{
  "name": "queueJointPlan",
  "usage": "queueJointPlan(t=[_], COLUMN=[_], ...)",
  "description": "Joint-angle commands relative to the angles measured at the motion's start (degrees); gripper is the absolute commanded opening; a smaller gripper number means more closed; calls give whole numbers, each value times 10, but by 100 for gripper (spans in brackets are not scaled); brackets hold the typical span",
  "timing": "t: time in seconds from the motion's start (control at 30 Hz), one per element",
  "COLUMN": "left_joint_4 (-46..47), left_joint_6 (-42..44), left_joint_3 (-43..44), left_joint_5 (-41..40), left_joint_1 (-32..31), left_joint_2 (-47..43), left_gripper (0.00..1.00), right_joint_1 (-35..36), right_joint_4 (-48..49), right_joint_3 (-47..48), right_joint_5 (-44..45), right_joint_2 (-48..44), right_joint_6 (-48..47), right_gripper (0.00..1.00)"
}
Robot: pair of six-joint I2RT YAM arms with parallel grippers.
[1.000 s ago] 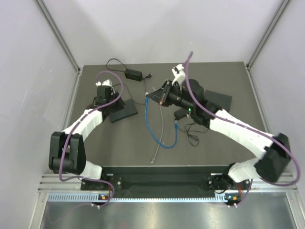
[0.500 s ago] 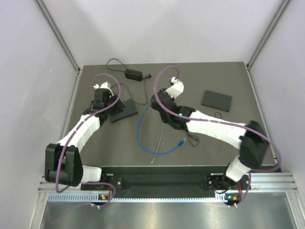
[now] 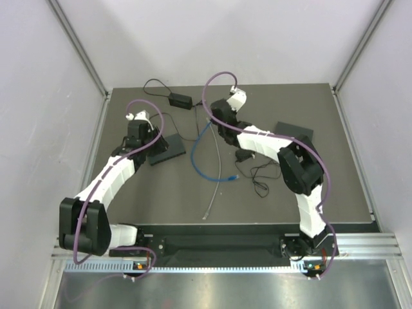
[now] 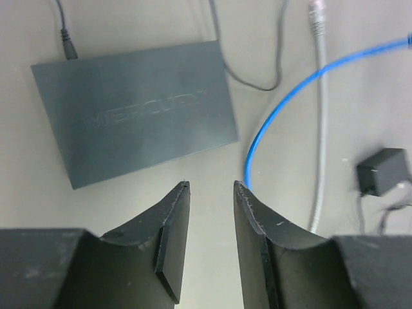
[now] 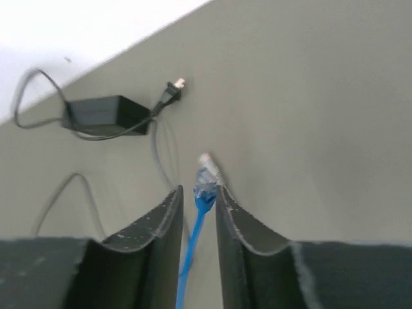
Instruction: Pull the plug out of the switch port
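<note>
The dark grey switch (image 4: 138, 119) marked MERCURY lies flat just ahead of my left gripper (image 4: 211, 185), which is open and empty; it also shows in the top view (image 3: 167, 148) by the left gripper (image 3: 153, 140). The blue cable's plug (image 5: 206, 183) sits at the tips of my right gripper (image 5: 198, 188), whose jaws stand slightly apart with the cable running between them, untouched on the left side. In the top view the right gripper (image 3: 212, 122) is at the back centre, away from the switch. The blue cable (image 3: 199, 161) is raised off the table at the right gripper.
A grey cable (image 3: 217, 170) with its plug (image 5: 209, 164) lies beside the blue one. A black power brick (image 3: 180, 100) with cord is at the back. A second switch (image 3: 294, 132) and a small black adapter (image 3: 243, 156) are at the right.
My right arm has swung from the table's middle to the back centre, dragging the blue cable's end with it. The blue loop has shifted. The left arm has barely moved.
</note>
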Motion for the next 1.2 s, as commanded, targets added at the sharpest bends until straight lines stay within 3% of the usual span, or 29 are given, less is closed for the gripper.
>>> queueJointPlan(t=[0.0, 0.13, 0.23, 0.3, 0.43, 0.47, 0.53, 0.6, 0.73, 0.77, 0.8, 0.83, 0.93, 1.17], left_joint_4=[9, 41, 57, 66, 92, 100, 104, 108, 118, 121, 125, 128, 129, 153], left_joint_6=[9, 5, 6, 7, 20, 20, 10, 3, -8, -8, -6, -4, -4, 18], left_joint_3=[15, 15, 21, 26, 28, 29, 30, 37, 46, 48, 51, 57, 73, 108], left_joint_5=[-26, -56, -108, -154, -210, -235, -251, -258, -290, -301, -312, -313, -311, -266], left_joint_1=[-1, 0, 0, 2, 7, 13, 22, 35, 51, 56, 58, 67, 77, 86], left_joint_2=[29, 73, 92, 101, 126, 133, 161, 179, 209, 210, 215, 217, 227, 274], left_gripper=[39, 38, 38, 38, 38, 30, 9, 0, 0, 0, 0, 0, 0, 0], right_joint_1=[-46, -61, -66, -68, -68, -68, -67, -57, -23, -12, -7, -2, 15, 35], right_joint_4=[48, 33, 16, -16, -80, -91, -98, -87, -86, -82, -80, -77, -71, -53], right_joint_3=[43, 64, 81, 81, 80, 76, 61, 31, 24, 25, 26, 30, 40, 42], right_joint_5=[-182, -280, -346, -343, -342, -341, -356, -396, -434, -453, -461, -471, -505, -545], right_joint_2=[37, 64, 78, 62, 16, 4, -30, -49, -53, -48, -43, -28, 5, 62], right_joint_6=[-108, -155, -180, -207, -261, -262, -249, -234, -209, -204, -197, -181, -162, -123], right_gripper=[28, 31, 50, 70, 74, 73, 71, 68, 52, 38, 30, 14, 1, 0])
